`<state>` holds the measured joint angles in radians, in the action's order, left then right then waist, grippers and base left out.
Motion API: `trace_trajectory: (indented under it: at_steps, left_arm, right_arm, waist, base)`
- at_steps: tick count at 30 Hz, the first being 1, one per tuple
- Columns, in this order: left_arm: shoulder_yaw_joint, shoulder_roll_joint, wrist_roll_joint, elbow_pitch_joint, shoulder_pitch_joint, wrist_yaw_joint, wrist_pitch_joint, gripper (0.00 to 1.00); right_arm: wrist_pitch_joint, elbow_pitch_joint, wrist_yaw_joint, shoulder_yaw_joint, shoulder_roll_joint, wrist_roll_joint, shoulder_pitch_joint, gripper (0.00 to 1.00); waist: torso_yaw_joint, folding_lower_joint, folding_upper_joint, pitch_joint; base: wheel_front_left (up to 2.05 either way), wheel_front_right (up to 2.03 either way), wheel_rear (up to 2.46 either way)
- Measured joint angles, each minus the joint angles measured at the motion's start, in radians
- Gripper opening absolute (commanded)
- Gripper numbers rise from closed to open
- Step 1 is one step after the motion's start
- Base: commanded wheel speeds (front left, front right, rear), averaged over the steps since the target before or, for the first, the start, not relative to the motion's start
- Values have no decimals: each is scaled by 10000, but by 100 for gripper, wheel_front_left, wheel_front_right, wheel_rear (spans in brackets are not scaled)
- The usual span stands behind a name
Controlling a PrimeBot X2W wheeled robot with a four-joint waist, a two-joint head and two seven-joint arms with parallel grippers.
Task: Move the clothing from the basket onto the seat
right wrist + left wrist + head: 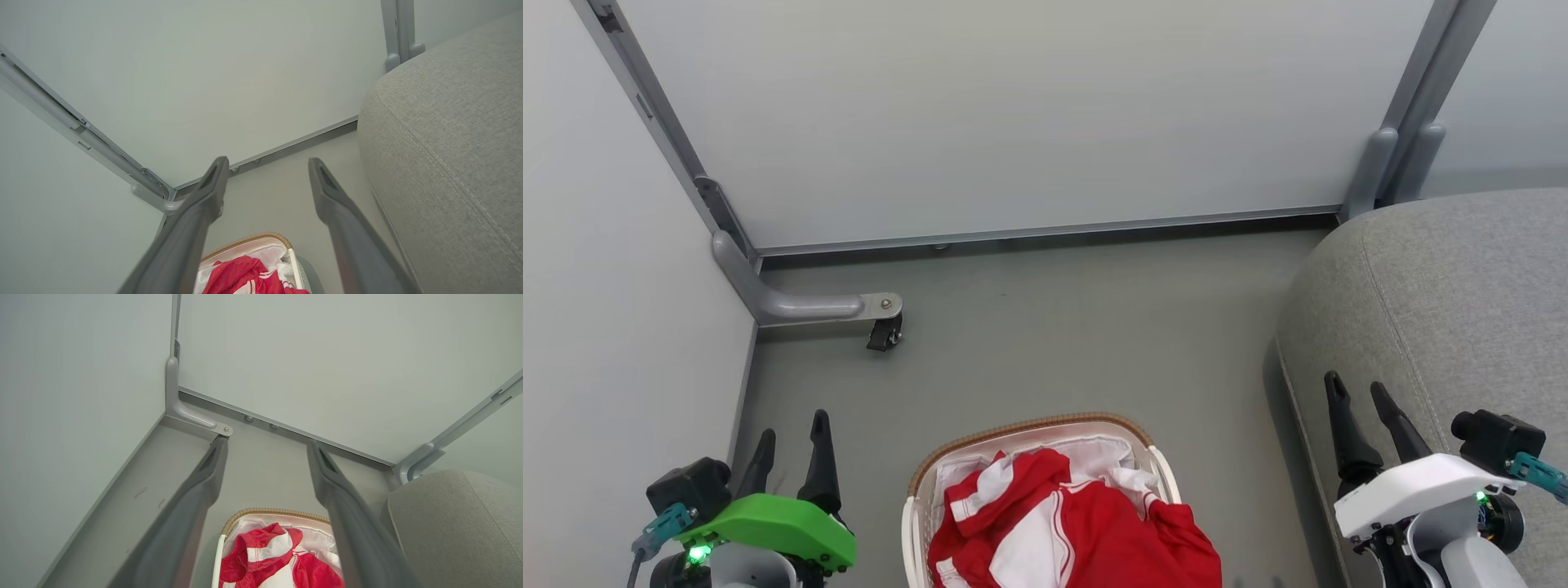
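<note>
Between the two arms: the basket [1029, 426] stood on the grey floor [1094, 343], brown woven rim uppermost, with its white liner [1098, 447] showing along the far side.
Clothing: the clothing [1078, 531], red with white stripes and panels, lay heaped inside the basket; one red fold spilled over the rim on the robot's right.
Seat: the seat [1445, 310], grey fabric with a stitched seam, stood to the right of the basket, separated from it by a strip of floor.
Left gripper: the left gripper [794, 425] hung left of the basket over bare floor, fingers pointing toward the far wall panel [1013, 122]; jaws released and spread wide.
Right gripper: the right gripper [1356, 382] hung right of the basket, above the seat's near edge; jaws likewise released and spread wide.
Clothing relative to left jaws: in the left wrist view the heap appeared low between the two fingers, well short of the fingertips and apart from both.
Clothing relative to right jaws: in the right wrist view the heap appeared low, partly hidden behind the view's left finger, well short of the tips; the seat ran alongside the other finger.
Surroundings: a metal frame foot with a black caster [885, 333] stood at the far left corner.
</note>
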<state>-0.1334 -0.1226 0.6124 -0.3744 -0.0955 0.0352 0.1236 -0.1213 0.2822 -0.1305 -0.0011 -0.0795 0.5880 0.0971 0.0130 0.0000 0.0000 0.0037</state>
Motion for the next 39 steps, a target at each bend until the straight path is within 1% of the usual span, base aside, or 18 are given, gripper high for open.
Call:
trace_trajectory:
  at_steps: [12, 24, 32, 36, 39]
  left_arm:
    - [-38, 105, -1244, -19, 30, -136, 293, 100]
    - [186, 173, -2336, 184, 178, -157, 589, 100]
    - [332, 209, -3072, 196, 174, 2, 765, 100]
    - [347, 313, -3331, 113, 149, 180, 848, 100]
    - [276, 382, -3565, 2, 120, 410, 905, 100]
  right_arm:
    - [-307, 203, 0, 125, 6, -1398, -65, 100]
    - [-604, 151, 0, -138, 75, -2633, -81, 100]
    - [-790, -169, 0, -293, 184, -3369, -39, 100]
    - [-867, -213, -2, -347, 221, -3743, -29, 100]
    - [-909, -280, -2, -324, 247, -4000, 49, 100]
  waist:
    - [-67, 0, 0, -22]
    - [-13, 0, 0, -66]
    - [-4, 0, 0, -4]
    - [-32, 0, 0, 94]
    - [-73, 0, 0, 238]
  base:
    - [0, 0, 0]
    - [0, 0, 0]
    - [0, 0, 0]
    - [0, 0, 0]
    - [0, 0, 0]
